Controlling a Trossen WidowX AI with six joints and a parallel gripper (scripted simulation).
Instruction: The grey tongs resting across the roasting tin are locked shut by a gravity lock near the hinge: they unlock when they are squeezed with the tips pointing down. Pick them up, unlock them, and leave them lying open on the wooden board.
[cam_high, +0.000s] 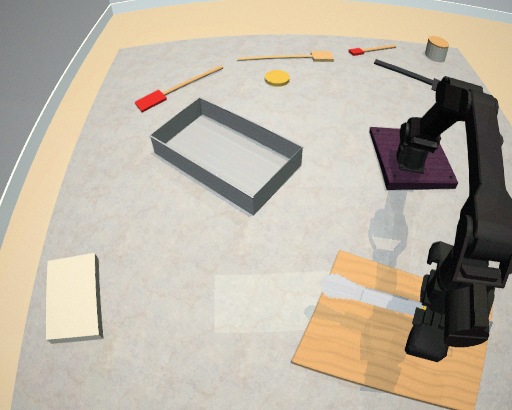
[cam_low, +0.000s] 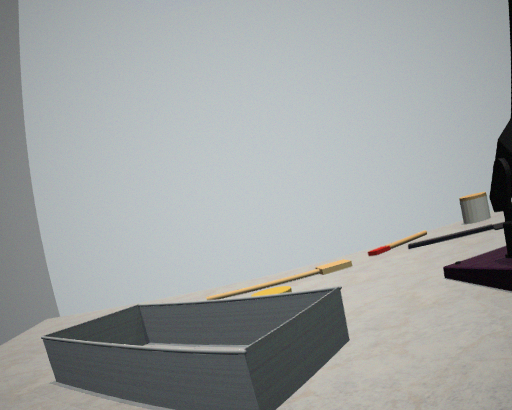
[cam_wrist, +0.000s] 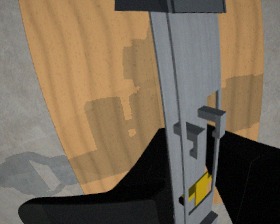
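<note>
The grey tongs (cam_high: 390, 299) (cam_wrist: 192, 55) are held above the wooden board (cam_high: 327, 345) (cam_wrist: 65, 95). Their broad tip end points left in the top view. In the wrist view the two arms lie close together, with a yellow piece (cam_wrist: 201, 190) and small grey hooks (cam_wrist: 192, 134) between them. My gripper (cam_high: 425, 316) (cam_wrist: 180, 132) is shut on the tongs, with a black finger on each side. The far end of the tongs is hidden behind the gripper in the top view. The roasting tin (cam_high: 205, 169) (cam_low: 150, 370) stands empty, away from the board.
A cream block (cam_high: 72, 297) lies at the left. Red-headed tools (cam_high: 151, 100) (cam_high: 356, 51), a wooden spatula (cam_high: 321, 56) (cam_low: 335, 267), a yellow disc (cam_high: 277, 77), a dark rod (cam_high: 404, 71) and a can (cam_high: 437, 50) (cam_low: 475, 208) are at the back. The arm's purple base (cam_high: 387, 160) is behind the board.
</note>
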